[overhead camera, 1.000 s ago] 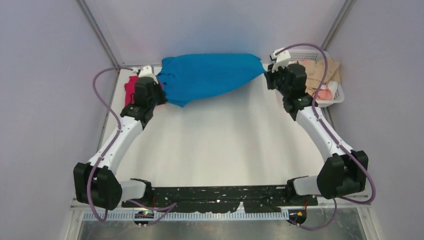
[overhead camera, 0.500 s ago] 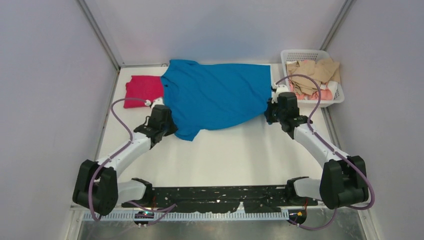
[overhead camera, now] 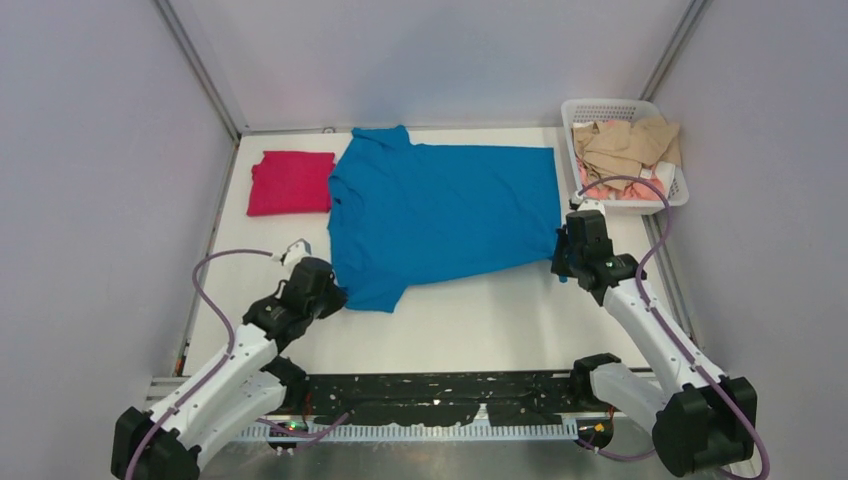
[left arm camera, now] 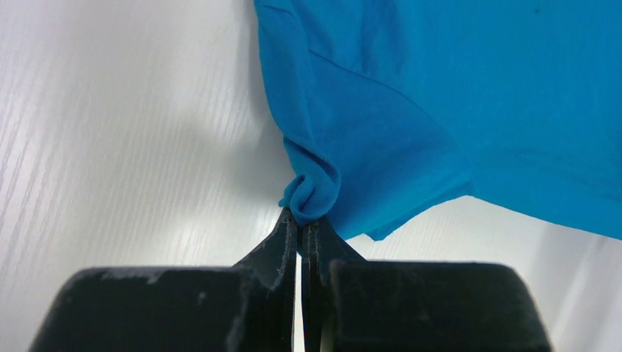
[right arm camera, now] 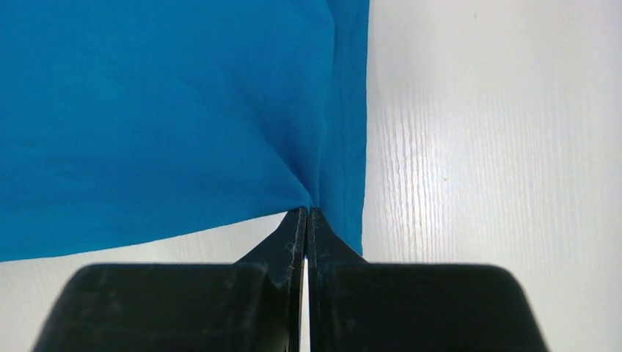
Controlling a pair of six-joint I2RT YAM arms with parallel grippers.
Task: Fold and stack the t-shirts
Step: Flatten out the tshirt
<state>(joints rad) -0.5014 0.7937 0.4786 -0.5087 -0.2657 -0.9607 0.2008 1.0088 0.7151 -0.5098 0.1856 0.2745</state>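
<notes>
- Plainly both arms are busy with the blue t-shirt, which lies spread across the far half of the table, collar end to the left and hem to the right.
- The left gripper has its jaws pressed together on a bunched knob of cloth at the near sleeve, with only a hairline gap between them.
- The right gripper is pinched just as tight on the near hem corner, and the fabric puckers into a crease where it bites.
- One arm on each near corner looks to me like a way of drawing the shirt taut and flat before any fold. The far side lies smooth, while the near-left edge is rumpled around the sleeve.
- The magenta-red t-shirt sits as a neat folded rectangle at the far left, right against the blue one's shoulder. It is probably the base of the stack, so I'd judge the job about half done.
- A white basket in the far right corner holds tan and pinkish cloths, apart from the work.
- The tabletop is white with a faint wood grain and a soft sheen, and looks slick enough for cotton to slide. Plain pale walls close it in, with metal posts at the rear corners.
</notes>
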